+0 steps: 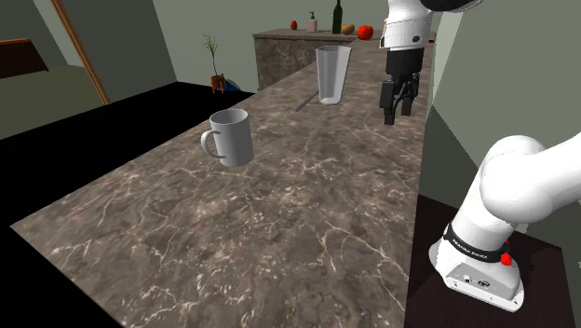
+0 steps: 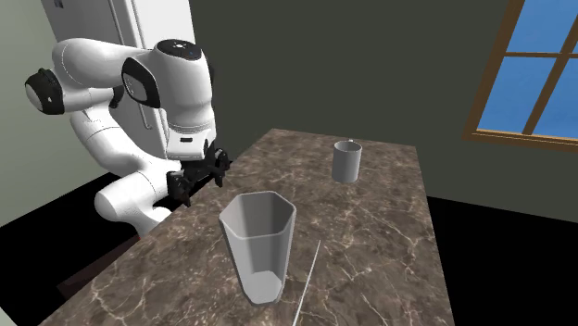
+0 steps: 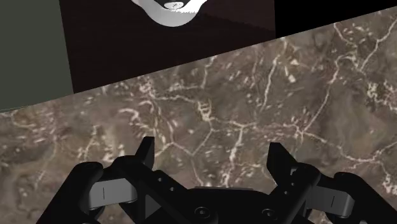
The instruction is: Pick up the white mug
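Claw (image 3: 211, 146) spread above counter (image 3: 210, 102), mug (image 1: 231, 136) well apart

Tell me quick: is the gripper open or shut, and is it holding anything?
Gripper: open, fingers apart above the marble counter, holding nothing. The mug stands on the counter, well away from it.

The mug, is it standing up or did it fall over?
Standing up. The mug sits on its base on the marbled counter, rim on top, handle sticking out sideways.
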Tool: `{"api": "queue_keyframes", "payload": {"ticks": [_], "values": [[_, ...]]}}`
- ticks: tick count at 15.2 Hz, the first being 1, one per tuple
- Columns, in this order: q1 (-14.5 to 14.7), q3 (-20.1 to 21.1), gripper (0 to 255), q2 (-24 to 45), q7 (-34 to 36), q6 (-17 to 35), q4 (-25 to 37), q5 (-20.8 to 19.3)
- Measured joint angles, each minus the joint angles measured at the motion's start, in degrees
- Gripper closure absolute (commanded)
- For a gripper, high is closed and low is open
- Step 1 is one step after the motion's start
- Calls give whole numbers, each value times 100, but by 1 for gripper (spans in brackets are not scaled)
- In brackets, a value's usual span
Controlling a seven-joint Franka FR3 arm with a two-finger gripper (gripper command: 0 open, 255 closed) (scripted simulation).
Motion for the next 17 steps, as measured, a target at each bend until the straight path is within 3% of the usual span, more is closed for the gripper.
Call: {"api": "queue_keyframes", "payload": {"ticks": [7, 17], "values": [[176, 500, 0, 789, 593, 96, 718, 390], [384, 1353, 0, 2656, 1791, 107, 2661, 722]]}}
